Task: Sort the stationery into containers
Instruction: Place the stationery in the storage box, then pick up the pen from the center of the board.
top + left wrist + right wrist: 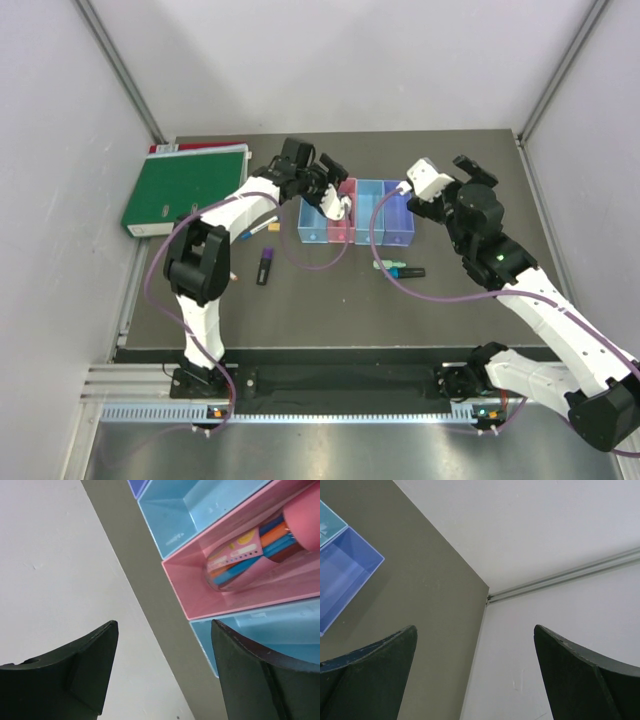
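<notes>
Here, left arm (232, 212) outstretched — jaws apart over containers (372, 215).

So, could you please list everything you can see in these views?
Binder: one, green, back left of the table.
Containers: four joined in a row, light blue, pink, light blue, purple-blue, mid-table.
Pen tube: one, clear with a pink cap, lying in the pink container.
Pen: one, white with a blue end, left of the containers.
Dark marker: one, purple-black, nearer than the pen.
Green marker: one, in front of the containers.
Black marker: one, beside the green marker.
Table: one, dark grey.
Left gripper: open, empty, over the containers.
Right gripper: open, empty, by the purple-blue container.
</notes>
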Action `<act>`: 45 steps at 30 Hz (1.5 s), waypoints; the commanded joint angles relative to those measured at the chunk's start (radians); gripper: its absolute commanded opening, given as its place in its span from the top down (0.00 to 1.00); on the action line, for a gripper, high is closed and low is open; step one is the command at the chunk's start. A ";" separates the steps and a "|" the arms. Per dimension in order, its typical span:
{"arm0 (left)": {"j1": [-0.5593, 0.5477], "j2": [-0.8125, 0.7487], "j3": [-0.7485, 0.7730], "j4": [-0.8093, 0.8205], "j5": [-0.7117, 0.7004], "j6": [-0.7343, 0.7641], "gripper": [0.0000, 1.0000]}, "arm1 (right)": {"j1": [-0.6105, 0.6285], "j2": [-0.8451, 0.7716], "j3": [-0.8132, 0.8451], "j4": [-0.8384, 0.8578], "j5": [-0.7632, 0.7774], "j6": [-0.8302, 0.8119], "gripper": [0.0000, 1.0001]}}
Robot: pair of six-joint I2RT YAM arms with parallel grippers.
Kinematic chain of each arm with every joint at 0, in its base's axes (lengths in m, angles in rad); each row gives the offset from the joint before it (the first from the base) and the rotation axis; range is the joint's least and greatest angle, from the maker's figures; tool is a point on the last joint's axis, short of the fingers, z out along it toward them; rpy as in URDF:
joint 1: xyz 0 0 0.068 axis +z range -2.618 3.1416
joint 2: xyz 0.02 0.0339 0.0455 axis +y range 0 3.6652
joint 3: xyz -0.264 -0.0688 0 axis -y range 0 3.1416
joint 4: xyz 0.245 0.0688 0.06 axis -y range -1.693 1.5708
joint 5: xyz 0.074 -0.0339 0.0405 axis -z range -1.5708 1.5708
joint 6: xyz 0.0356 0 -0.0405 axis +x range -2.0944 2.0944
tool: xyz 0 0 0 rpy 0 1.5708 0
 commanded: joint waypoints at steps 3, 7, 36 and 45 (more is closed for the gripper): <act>0.016 -0.126 -0.131 0.114 -0.014 -0.188 0.21 | -0.013 -0.007 0.071 -0.034 -0.037 0.078 0.00; 0.016 -0.198 -0.157 0.143 -0.061 -0.517 0.21 | -0.015 0.019 0.108 -0.080 -0.072 0.122 0.00; 0.027 -0.801 -0.429 -0.044 -0.194 -1.308 0.11 | -0.157 0.019 0.235 -0.542 -0.359 0.306 0.00; 0.025 -0.876 -0.443 -0.081 -0.220 -1.311 0.08 | -0.157 0.012 0.264 -0.583 -0.328 0.285 0.00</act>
